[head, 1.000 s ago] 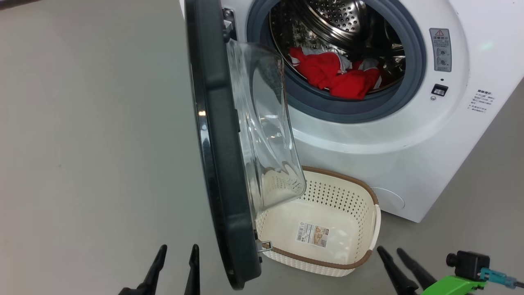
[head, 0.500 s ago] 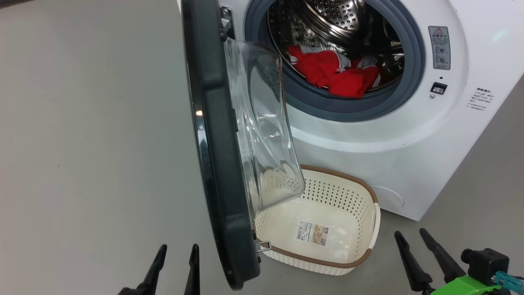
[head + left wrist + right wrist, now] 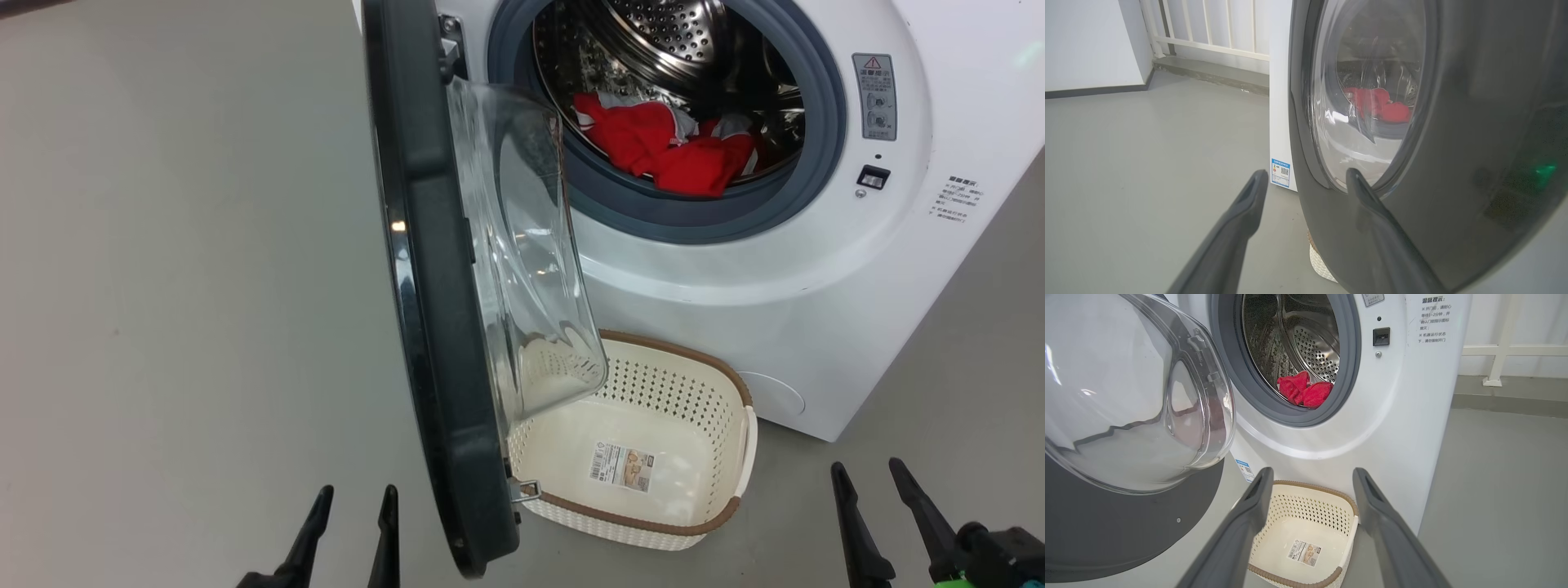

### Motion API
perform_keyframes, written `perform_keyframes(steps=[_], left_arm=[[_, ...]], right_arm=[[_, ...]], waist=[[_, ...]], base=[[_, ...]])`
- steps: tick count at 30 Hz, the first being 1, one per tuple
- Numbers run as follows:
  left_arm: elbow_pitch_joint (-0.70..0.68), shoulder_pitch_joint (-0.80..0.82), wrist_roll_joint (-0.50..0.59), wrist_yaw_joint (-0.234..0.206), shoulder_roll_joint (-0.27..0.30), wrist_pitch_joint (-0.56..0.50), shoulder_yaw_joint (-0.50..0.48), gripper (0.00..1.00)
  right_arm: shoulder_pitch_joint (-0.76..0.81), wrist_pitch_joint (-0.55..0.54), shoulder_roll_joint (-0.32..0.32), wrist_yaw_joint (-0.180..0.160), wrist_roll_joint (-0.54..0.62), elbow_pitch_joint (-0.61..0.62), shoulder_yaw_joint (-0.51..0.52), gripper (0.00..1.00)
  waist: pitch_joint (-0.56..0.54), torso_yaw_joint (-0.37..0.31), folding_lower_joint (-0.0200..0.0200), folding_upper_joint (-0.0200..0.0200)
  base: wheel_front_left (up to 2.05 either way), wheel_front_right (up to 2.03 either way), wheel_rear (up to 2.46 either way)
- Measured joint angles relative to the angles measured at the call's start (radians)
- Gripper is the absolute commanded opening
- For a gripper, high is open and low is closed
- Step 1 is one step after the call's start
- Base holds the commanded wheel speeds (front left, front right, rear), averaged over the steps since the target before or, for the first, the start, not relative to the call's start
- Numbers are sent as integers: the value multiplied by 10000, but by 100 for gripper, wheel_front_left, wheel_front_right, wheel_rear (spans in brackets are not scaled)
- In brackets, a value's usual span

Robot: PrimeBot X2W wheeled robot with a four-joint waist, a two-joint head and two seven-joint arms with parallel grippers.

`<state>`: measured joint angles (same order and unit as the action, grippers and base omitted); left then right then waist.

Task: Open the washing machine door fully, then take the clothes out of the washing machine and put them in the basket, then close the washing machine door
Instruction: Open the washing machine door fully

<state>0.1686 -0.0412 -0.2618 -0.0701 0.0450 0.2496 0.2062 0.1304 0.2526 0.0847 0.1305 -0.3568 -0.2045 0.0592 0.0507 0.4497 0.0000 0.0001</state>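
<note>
Left tool (image 3: 357, 492) beside washing machine door (image 3: 441, 327), right tool (image 3: 866, 465) near basket (image 3: 653, 384), pointing forward (both wide, empty)

the washing machine door (image 3: 441, 327) stood open at the left of the washing machine (image 3: 735, 310), its bowl window overhanging the left end of the basket (image 3: 704, 364), which sat on the floor (image 3: 180, 286) just before the machine. the clothes (image 3: 661, 151) lay low in the drum (image 3: 678, 33). the left hand (image 3: 358, 490) hung left of the door's lower edge, the right hand (image 3: 866, 464) right of the basket.
</note>
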Motion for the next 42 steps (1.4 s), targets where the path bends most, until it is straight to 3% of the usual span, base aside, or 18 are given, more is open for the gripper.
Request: perform_keyframes(steps=[18, 19, 20, 21, 27, 33, 37, 42], left_arm=[[-36, -2, 69, 4, 2, 0, 2, 100], [-46, -2, 69, 6, 2, 0, -2, 44], [-81, -2, 59, 10, 2, 0, -12, 17], [-153, -2, -15, 48, 2, 0, -38, 0], [-1175, 31, -606, 75, 2, 0, -483, 0], [-3494, 736, -564, 59, 6, 44, -433, 0], [-4872, 1079, -612, 0, 8, 75, 247, 0], [-5076, 1059, -426, 192, 13, 75, 1741, 0]], right_arm=[[500, 0, -359, 0, 679, 128, 351, 100], [500, 0, -364, 0, 681, 138, 347, 100], [500, 0, -372, 0, 683, 144, 343, 100], [500, 0, -380, 0, 685, 150, 341, 100], [504, 0, -430, 0, 719, 196, 330, 100], [508, 0, -481, 0, 765, 267, 314, 100], [507, 2, -483, 0, 765, 324, 297, 100], [503, 0, -483, 0, 765, 376, 284, 100]], waist=[[-119, 1, 1, 0], [-120, 2, 0, 0], [-121, 3, 0, 0], [-121, 3, 0, 0], [-148, 19, 0, 0], [-142, 13, 0, 0], [-105, -22, 0, 0], [-54, -99, 0, 0]], base=[[0, 0, 0], [0, 0, 0], [0, 0, 0], [0, 0, 0], [0, 0, 0], [0, 0, 0], [0, 0, 0], [0, 0, 0]])
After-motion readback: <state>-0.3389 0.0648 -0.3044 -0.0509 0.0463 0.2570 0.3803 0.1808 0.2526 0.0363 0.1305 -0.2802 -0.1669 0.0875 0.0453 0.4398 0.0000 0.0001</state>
